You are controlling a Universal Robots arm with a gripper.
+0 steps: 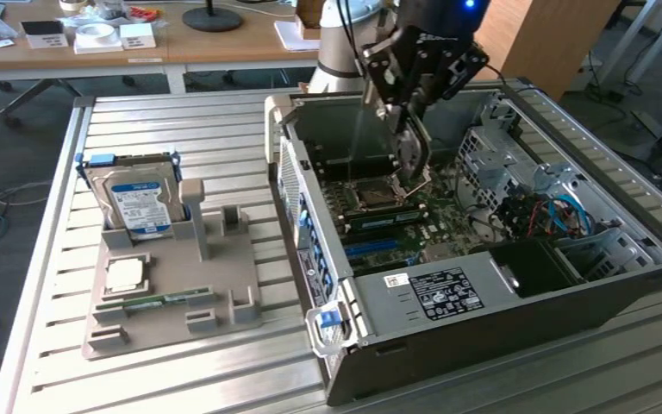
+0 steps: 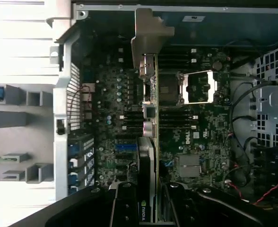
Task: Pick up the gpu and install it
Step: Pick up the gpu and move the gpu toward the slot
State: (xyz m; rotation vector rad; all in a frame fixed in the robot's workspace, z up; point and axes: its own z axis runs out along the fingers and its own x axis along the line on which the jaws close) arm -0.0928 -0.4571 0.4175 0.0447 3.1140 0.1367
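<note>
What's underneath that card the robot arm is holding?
The card, in the gripper, hangs over the motherboard inside the open computer case. The strip directly beneath it is covered.

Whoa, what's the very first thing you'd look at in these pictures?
The big open computer case lying on the metal table, with its green and black insides showing. A robot gripper reaches into it, holding the gpu edge-on over the motherboard. On the exterior view's left, a hard drive stands upright in a grey holder.
</note>
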